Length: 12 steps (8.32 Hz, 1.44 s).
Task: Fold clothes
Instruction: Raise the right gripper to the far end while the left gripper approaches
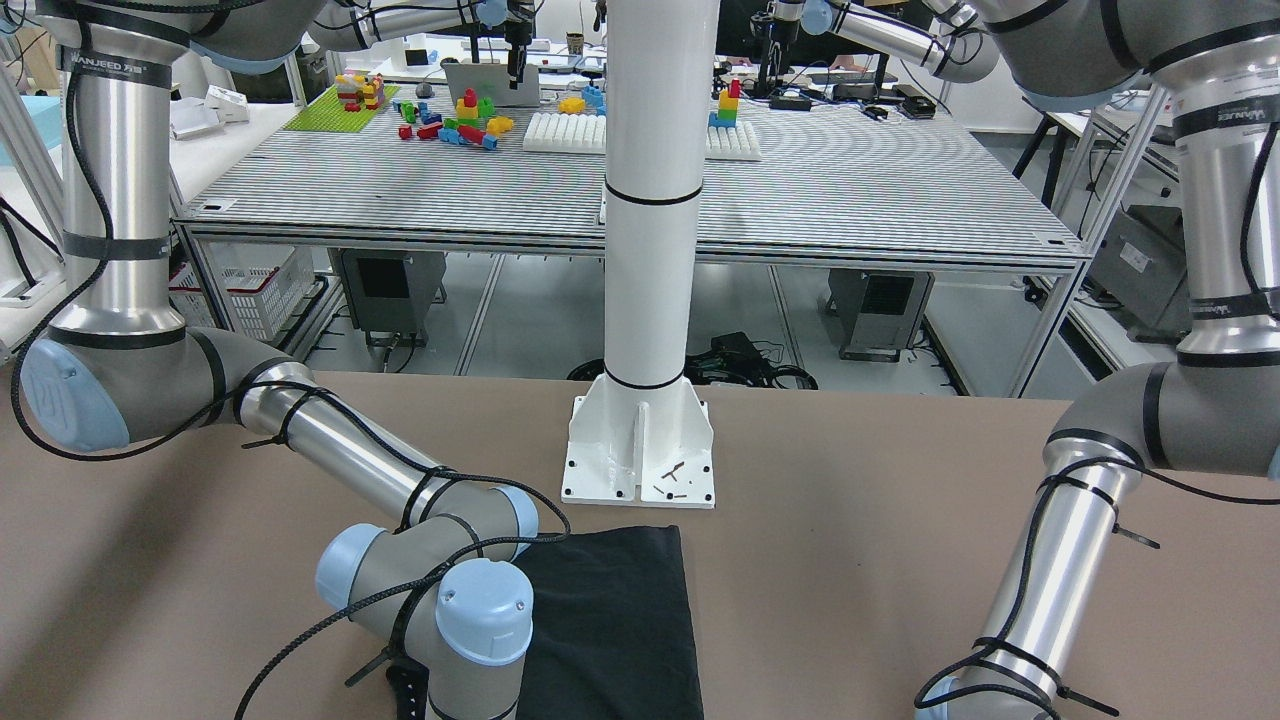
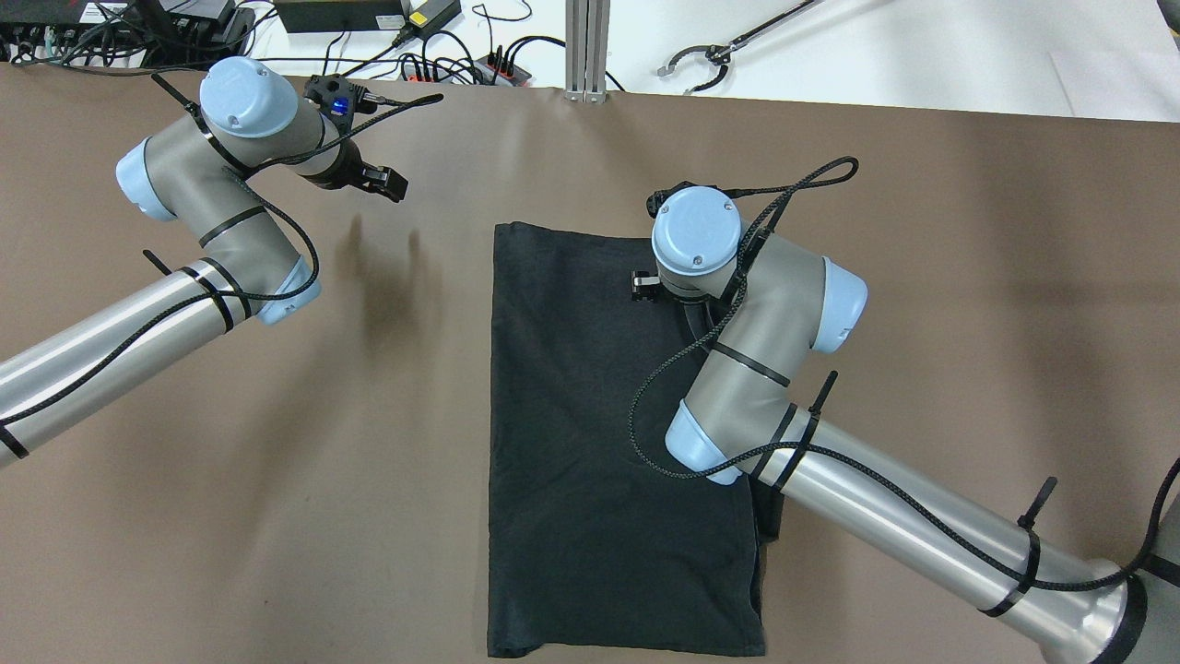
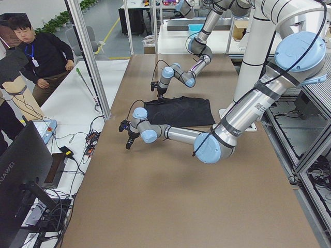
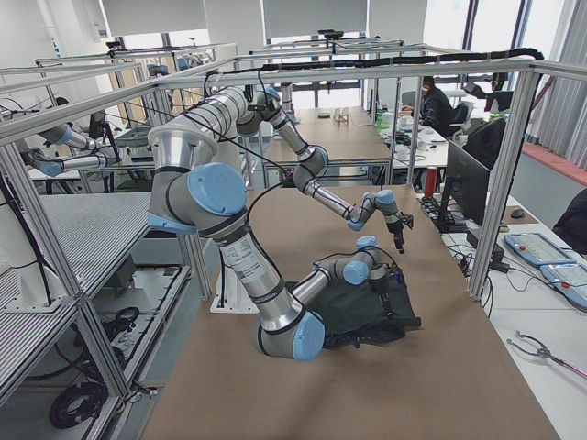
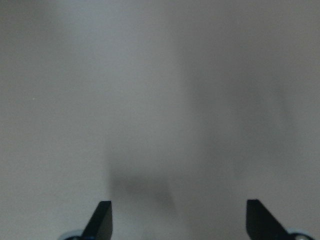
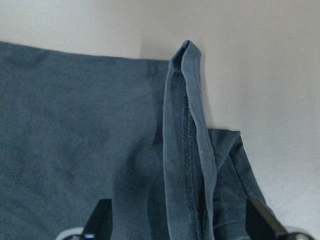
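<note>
Black clothes (image 2: 590,443) lie long axis near-to-far, far hemmed corner just under the right gripper (image 6: 180,220), jaws apart, left gripper (image 5: 181,220) likewise spread but well off.

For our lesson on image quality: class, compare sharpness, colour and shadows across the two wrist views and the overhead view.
Left wrist view: soft and out of focus, bare table with a blurred shadow. Right wrist view: sharp, hem stitching readable, but the black cloth renders washed-out blue-grey. Overhead view: even light, the left gripper casting soft double shadows.
</note>
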Each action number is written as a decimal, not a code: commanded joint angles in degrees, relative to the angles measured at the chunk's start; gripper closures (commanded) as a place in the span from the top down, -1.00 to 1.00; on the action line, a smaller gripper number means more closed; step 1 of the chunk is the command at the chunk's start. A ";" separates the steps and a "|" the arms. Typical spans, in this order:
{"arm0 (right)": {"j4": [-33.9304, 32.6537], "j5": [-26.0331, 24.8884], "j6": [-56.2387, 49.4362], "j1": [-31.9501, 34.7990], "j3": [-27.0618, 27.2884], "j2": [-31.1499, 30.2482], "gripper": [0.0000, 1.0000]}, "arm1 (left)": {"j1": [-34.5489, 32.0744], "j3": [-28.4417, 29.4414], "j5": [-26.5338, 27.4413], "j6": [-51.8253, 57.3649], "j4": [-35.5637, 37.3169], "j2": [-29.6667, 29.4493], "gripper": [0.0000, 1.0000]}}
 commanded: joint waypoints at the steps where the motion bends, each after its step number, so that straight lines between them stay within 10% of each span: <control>1: 1.20 0.00 -0.48 -0.01 -2.79 -0.09 0.88 | 0.00 0.00 0.00 0.00 0.04 0.05 0.89; 7: 1.29 0.00 -8.28 2.35 -2.53 -3.95 0.88 | 0.00 -0.09 0.00 0.00 -0.05 0.05 0.89; 9: 11.14 0.53 -13.55 5.60 -2.00 -12.09 0.88 | 0.00 -0.09 0.00 0.00 -0.05 0.22 0.89; 12: 12.81 10.35 -13.32 10.25 2.71 -12.93 0.88 | -0.09 -2.54 -0.61 -1.14 0.04 0.40 0.89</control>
